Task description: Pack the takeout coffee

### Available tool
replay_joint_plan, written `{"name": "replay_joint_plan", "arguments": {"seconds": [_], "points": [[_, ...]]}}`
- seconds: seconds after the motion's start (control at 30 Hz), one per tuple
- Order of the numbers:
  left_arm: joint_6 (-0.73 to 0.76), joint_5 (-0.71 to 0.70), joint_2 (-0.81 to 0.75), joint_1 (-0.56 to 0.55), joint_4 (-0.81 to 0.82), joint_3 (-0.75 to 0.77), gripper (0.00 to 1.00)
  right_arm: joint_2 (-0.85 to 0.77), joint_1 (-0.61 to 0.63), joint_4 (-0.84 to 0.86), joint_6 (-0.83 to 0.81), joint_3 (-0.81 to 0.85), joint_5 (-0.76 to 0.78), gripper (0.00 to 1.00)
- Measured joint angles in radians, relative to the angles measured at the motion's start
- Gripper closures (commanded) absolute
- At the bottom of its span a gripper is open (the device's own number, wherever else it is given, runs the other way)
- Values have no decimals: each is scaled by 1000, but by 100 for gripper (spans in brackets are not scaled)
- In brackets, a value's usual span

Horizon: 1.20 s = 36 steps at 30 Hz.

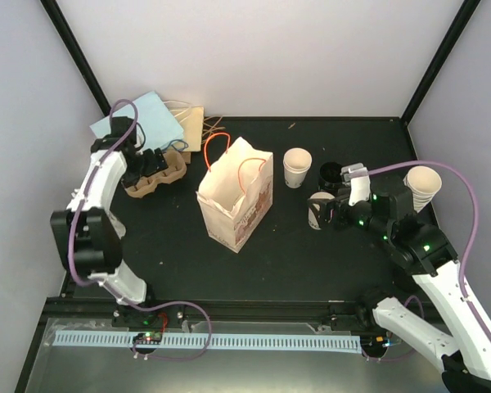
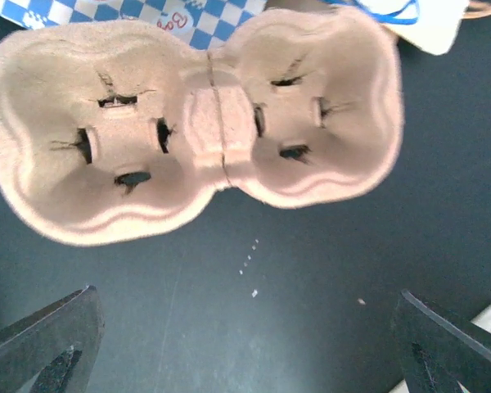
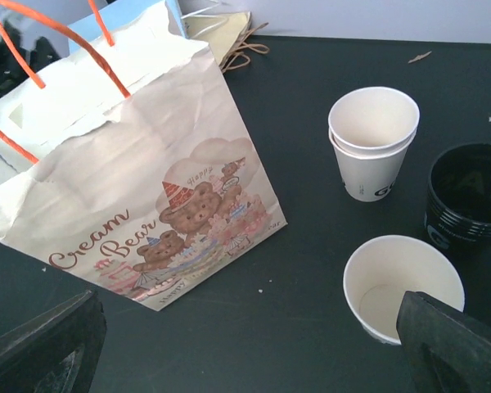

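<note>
Open-topped cream-white cups [image 3: 372,139] stood on the tabletop [image 3: 311,65] right of the bag [image 3: 147,188]. The left pincer [image 2: 245,352] and right pincer [image 3: 245,360] gaped apart, empty. Only the top view showed another cup stack [image 1: 423,187].

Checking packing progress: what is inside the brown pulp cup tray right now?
Nothing: both wells of the cup tray are empty, only their slits showing. From above, the left arm covers part of it.

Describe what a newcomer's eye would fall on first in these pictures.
The printed paper bag with orange handles stands open mid-table. Right of it sit open white cups, without lids, near the open right gripper. At the back left, the open left gripper hovers over an empty brown cup tray.
</note>
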Motion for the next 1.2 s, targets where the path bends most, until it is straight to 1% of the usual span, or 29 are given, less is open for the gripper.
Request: {"name": "replay_joint_plan", "arguments": {"seconds": [0.1, 0.2, 0.33, 0.47, 0.5, 0.6, 0.73, 0.83, 1.0, 1.07, 1.1, 1.2], "points": [[-22, -23, 122, -1, 4, 42, 1, -2, 0, 0, 4, -12, -11, 0], [-43, -67, 204, -5, -3, 71, 1, -1, 0, 0, 6, -18, -19, 0], [-61, -114, 253, -5, 0, 91, 1, -1, 0, 3, 6, -18, -29, 0], [-64, -127, 275, -5, 5, 111, 2, 1, 0, 8, 6, -18, -34, 0], [-64, -126, 284, -5, 6, 119, 3, 3, 0, 9, 6, -18, -34, 0], [-63, -123, 325, -5, 21, 139, 12, 13, 0, 16, 5, -18, -34, 0], [-61, -119, 369, -5, 24, 146, 19, 31, 0, 25, 5, -18, -35, 0], [-64, -116, 384, -5, 24, 146, 28, 40, 0, 32, 5, -18, -37, 0], [-66, -112, 387, -5, 20, 160, 32, 49, 0, 44, 6, -24, -39, 0], [-67, -113, 387, -5, 20, 169, 41, 52, 0, 47, 6, -25, -40, 0], [-68, -113, 387, -5, 21, 172, 43, 53, 0, 48, 6, -27, -41, 0], [-68, -113, 391, -5, 18, 182, 43, 53, 0, 47, 5, -31, -43, 0]]}}
